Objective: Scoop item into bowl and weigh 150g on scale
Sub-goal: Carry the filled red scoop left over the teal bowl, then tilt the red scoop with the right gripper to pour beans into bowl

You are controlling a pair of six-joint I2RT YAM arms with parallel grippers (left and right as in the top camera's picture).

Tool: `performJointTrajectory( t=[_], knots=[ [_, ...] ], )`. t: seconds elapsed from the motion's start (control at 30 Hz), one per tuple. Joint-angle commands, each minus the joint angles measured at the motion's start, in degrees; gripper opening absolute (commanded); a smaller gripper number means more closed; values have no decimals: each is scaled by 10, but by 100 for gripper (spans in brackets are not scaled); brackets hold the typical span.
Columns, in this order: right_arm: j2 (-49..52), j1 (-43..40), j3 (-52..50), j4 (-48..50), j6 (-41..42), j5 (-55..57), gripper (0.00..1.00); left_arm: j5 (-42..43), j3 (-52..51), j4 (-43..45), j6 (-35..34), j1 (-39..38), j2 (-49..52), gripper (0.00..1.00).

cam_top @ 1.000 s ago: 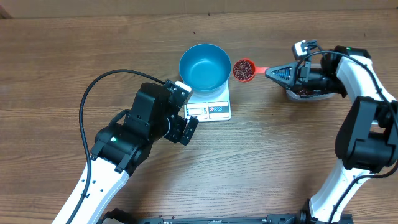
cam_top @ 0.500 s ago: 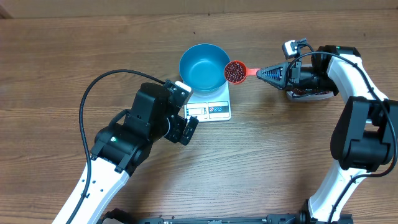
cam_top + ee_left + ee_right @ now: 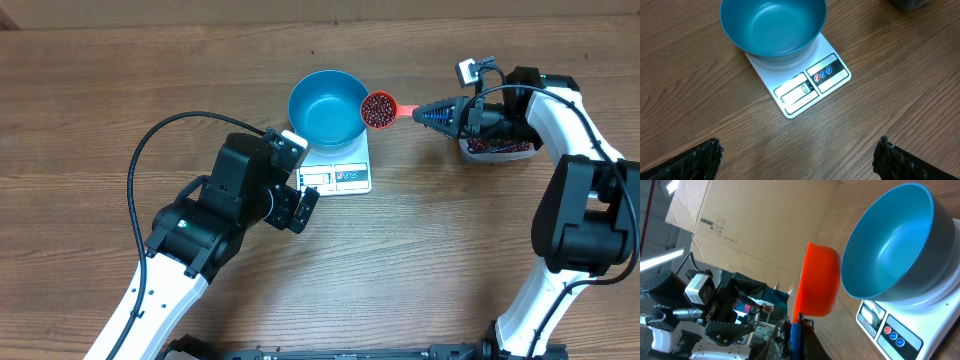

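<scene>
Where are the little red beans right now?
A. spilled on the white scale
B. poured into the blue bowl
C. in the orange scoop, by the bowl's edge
C: the beans fill the orange scoop held at the rim of the blue bowl, and the bowl's inside shows only bare blue.

Overhead looks straight down on the whole tabletop (image 3: 100, 80); both wrist views sit close, sharing the bowl (image 3: 312, 108) and scale (image 3: 350, 177).
</scene>
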Motion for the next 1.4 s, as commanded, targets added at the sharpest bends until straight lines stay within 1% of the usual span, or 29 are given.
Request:
performJointTrajectory(
  t=[0.0, 0.23, 0.73, 0.87, 1.03, 1.2, 1.37],
  knots=[
    [3, 3, -3, 17, 17, -30, 4, 9, 14, 2, -5, -2, 4, 100],
    [3, 6, -3, 65, 93, -30, 4, 9, 14, 2, -5, -2, 4, 100],
    [3, 43, -3, 152, 178, -27, 4, 9, 14, 2, -5, -2, 4, 100],
    [3, 57, -3, 192, 232, 6, 4, 9, 14, 2, -5, -2, 4, 100],
    [3, 72, -3, 244, 284, 17, 4, 9, 14, 2, -5, -2, 4, 99],
    [3, 82, -3, 291, 352, 62, 4, 9, 14, 2, -5, -2, 4, 100],
    [3, 93, -3, 323, 380, 81, 4, 9, 14, 2, -5, -2, 4, 100]
  ],
)
